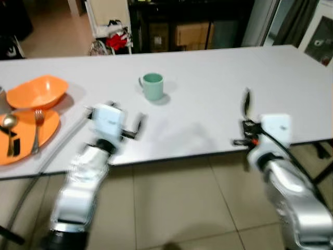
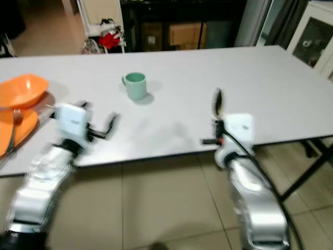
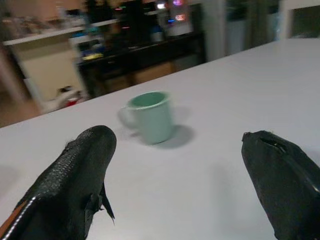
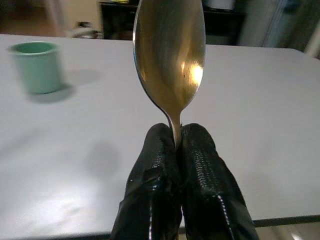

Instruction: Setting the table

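Two pincers hung over my worktop (image 1: 208,88): the right pincer (image 4: 178,142) clenched a spoon (image 4: 170,60), its bowl plain at the wrist; the left pincer (image 3: 175,165) was released, facing the green mug (image 3: 150,116). My head view added orange plates (image 1: 31,125).

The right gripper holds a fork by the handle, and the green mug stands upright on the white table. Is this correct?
Not quite: the right gripper holds a spoon, not a fork, as the right wrist view shows. The green mug does stand upright on the white table.
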Robot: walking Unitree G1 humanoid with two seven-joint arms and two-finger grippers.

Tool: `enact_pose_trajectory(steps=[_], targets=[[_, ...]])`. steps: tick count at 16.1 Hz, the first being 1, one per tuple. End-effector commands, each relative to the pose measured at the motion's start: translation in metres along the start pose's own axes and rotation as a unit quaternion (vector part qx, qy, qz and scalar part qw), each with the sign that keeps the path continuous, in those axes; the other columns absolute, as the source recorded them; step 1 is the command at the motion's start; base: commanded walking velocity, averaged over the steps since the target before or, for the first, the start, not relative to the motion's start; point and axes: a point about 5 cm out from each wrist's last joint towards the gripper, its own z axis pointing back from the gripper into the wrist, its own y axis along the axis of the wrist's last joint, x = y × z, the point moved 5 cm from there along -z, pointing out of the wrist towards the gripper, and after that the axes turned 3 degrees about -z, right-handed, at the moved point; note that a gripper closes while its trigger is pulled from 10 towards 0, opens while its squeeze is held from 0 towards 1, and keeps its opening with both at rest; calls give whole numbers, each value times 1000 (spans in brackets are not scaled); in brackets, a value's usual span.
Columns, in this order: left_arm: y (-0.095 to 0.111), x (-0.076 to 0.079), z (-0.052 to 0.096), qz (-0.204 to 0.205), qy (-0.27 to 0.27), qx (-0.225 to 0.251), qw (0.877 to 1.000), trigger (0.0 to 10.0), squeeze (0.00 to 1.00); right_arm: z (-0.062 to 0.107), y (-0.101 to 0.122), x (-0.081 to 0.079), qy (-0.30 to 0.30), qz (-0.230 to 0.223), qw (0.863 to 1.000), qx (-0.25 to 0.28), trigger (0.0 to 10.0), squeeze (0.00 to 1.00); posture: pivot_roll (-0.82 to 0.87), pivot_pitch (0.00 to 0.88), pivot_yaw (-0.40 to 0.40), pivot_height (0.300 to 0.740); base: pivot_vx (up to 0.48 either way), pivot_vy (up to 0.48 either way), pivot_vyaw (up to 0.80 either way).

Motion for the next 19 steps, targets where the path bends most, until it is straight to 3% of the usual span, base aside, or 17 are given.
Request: enact_pose_trajectory(steps=[1,9,12,16,19], targets=[[4,-13,1,-14,18,4,1000,10000,0,-2,4,-6,9,-1,1000,6,10000,0,36,0,10,740,356,0,0],[4,-10,-2,-13,9,4,1000,10000,0,-4,-7,-2,-7,14,1000,-25,10000,0,29,0,18,740,353,0,0],[-1,5,0,-14,-38,-5,999,10000,0,-11,-25,2,-13,52,996,-72,10000,0,24,0,26,740,0,0,0],[0,21,1,-27,-110,-1,994,10000,0,-33,-37,6,-26,68,991,-109,10000,0,29,0,26,740,0,0,0],[3,27,4,-28,-148,2,989,10000,0,-55,-48,5,-25,105,985,-138,10000,0,32,0,32,740,0,0,0]])
